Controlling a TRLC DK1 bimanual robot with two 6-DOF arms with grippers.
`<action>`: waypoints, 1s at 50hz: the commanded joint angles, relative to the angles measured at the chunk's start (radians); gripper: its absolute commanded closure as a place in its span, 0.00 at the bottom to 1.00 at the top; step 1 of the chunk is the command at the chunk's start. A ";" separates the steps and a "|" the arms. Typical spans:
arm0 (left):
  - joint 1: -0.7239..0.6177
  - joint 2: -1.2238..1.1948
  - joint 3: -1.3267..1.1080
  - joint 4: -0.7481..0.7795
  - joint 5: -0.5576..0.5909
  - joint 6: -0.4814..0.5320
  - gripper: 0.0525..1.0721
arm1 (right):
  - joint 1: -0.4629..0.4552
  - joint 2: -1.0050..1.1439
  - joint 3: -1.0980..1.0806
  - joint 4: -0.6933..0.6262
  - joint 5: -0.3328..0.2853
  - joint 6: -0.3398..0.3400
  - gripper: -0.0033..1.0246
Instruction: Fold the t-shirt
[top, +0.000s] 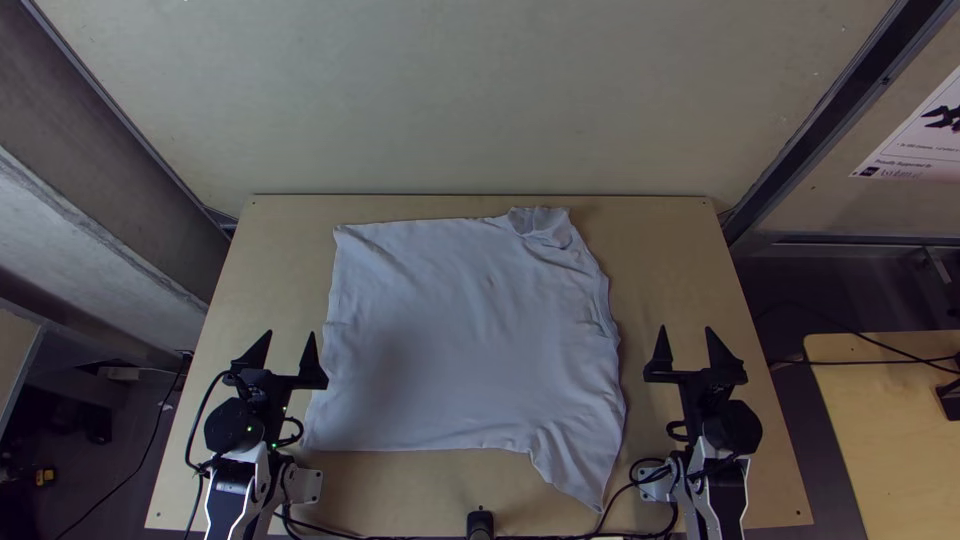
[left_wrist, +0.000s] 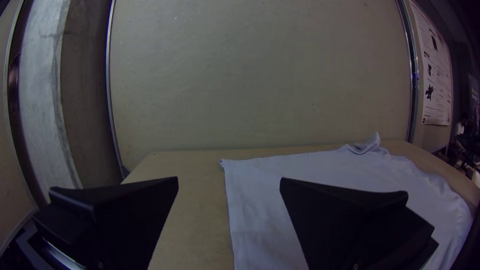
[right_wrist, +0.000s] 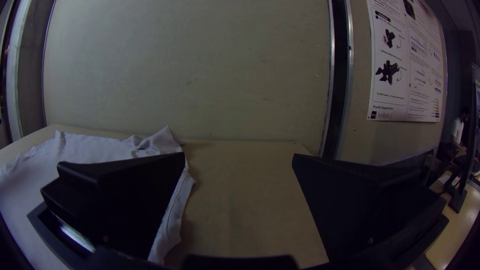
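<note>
A white t-shirt (top: 460, 330) lies spread on the table, its long hem edge toward the left. One sleeve is rumpled at the far right corner, and the other points toward the near edge at the right. My left gripper (top: 290, 345) stands open beside the shirt's near left side, nothing between its fingers. To the right of the shirt, my right gripper (top: 686, 340) is open too, holding nothing. The left wrist view has the left gripper (left_wrist: 229, 182) with the shirt (left_wrist: 260, 200) partly behind one finger. In the right wrist view are the right gripper (right_wrist: 239, 157) and the shirt (right_wrist: 100, 147).
The light wooden table (top: 260, 260) has bare strips around the shirt. Black cables (top: 640, 470) run along its near edge, where a small dark device (top: 480, 524) stands between the arm bases. A wall panel (top: 480, 100) rises behind the table, and another wooden table (top: 890, 410) is at the right.
</note>
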 joint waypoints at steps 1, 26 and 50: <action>0.007 -0.010 -0.030 -0.024 -0.010 -0.016 0.04 | -0.018 -0.005 -0.002 -0.017 0.018 0.027 0.04; 0.010 0.080 0.247 0.129 -0.001 0.030 0.04 | -0.009 0.038 0.357 -0.084 0.018 -0.001 0.04; 0.008 0.488 0.730 0.201 0.002 0.028 0.04 | -0.007 0.444 0.817 0.022 0.016 -0.039 0.04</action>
